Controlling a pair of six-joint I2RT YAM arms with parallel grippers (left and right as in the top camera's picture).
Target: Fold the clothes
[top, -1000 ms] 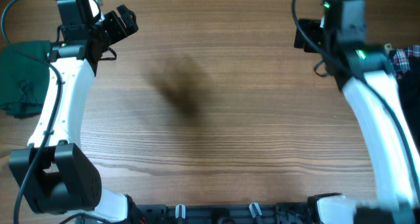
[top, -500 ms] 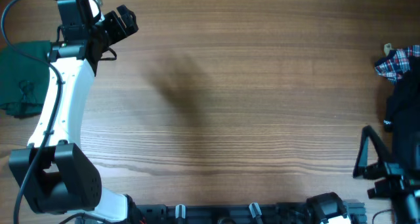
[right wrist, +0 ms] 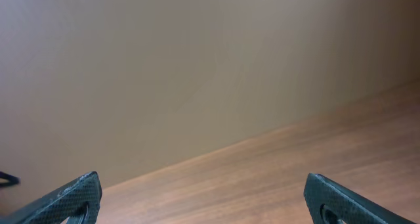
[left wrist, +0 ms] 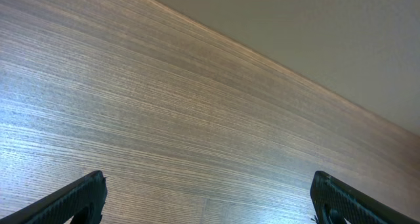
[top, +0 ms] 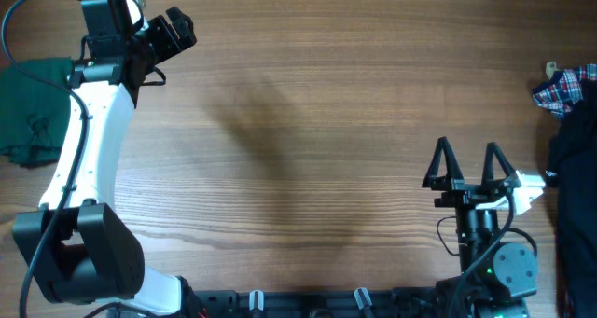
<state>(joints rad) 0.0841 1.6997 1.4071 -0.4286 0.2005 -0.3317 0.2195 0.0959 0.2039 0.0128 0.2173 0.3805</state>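
- Since a second ago the right gripper (top: 466, 146) is sitting somewhere new: it has come off the far right corner and is now near the front edge, right of centre. The left arm (top: 89, 141) is staying where it was.
- The dark green garment (top: 26, 108) is lying bunched at the left edge of the wooden table (top: 326, 94), partly cut off by the frame, with the left arm crossing over its right side. Nothing is gripping it.
- The left gripper (top: 177, 34) is hovering just right of the garment near the far edge, jaws spread wide and empty. Its wrist view is showing fingertips (left wrist: 82, 194) far apart over bare wood.
- The right gripper is standing well apart from the garment, jaws also spread wide and holding nothing. Its wrist view is facing a beige wall (right wrist: 197, 66).
- A red-blue plaid cloth (top: 567, 87) and a black garment (top: 574, 159) are lying at the right edge.
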